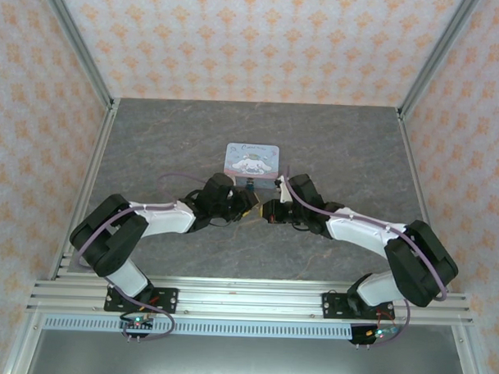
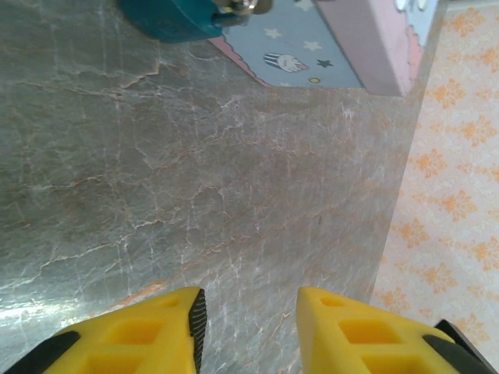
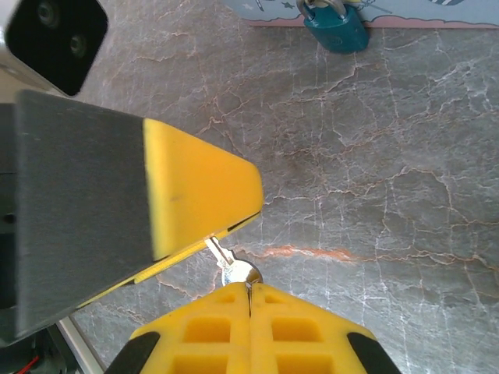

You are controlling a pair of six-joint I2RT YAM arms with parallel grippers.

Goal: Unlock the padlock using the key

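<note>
Bright even light, soft shadows, mild sheen on the tabletop (image 2: 54, 312), close foreground perhaps blurred.

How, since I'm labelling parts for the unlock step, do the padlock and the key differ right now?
Colour: the padlock has a teal body; the key is bare silvery metal. Build: the padlock is chunky, the key thin and flat. State: the padlock hangs on the tin's front hasp, while the key is pinched by its head in the shut right tool. Both are far smaller than the tin.
</note>
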